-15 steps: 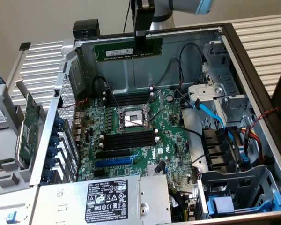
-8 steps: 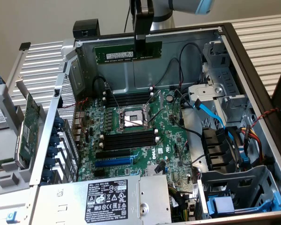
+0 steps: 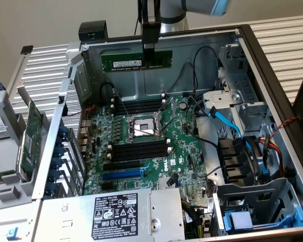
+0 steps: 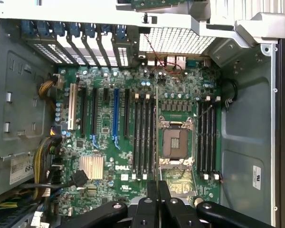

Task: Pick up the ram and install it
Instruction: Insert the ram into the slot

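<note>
Your gripper (image 3: 148, 50) jaws grasp the ram (image 3: 136, 61), a flat green stick, above the motherboard (image 3: 151, 146). Only the wrist view shows its edge (image 4: 156, 142) over the black slots (image 4: 143, 137).

DELL on motherboard (image 4: 121, 167), "685" on white sticker (image 4: 21, 168) on case wall

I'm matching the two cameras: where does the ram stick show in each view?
Exterior view: the ram hangs level from the pincer, in front of the open case's far wall.
Wrist view: only its thin edge shows, running up from the pincer.
Shared landmark: the CPU socket.
</note>
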You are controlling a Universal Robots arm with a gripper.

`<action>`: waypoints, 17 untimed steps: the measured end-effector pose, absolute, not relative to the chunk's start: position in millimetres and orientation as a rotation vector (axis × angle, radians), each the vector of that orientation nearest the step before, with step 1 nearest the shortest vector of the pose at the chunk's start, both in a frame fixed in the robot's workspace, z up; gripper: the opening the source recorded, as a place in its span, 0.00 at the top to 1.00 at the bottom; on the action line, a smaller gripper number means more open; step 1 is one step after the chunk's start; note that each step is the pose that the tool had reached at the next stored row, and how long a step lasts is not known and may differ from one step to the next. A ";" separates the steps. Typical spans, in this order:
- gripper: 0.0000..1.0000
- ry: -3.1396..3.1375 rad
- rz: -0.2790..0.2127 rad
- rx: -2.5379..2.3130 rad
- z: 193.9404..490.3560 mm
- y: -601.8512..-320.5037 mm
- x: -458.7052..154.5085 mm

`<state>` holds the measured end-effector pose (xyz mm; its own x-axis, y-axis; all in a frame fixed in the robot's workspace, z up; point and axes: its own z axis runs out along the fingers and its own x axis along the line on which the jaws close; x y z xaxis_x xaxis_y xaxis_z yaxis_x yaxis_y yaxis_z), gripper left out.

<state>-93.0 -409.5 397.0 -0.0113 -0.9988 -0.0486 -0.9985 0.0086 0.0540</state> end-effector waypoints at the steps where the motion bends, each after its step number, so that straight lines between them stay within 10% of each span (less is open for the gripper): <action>1: 0.87 -2.229 -0.114 2.206 396.9 -409.6 -93.6; 17: 0.87 -2.272 -0.019 2.255 389.3 -409.7 -119.2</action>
<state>-119.2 -409.7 389.3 -0.0068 -0.9987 -0.0507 -0.9994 0.0086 -0.0338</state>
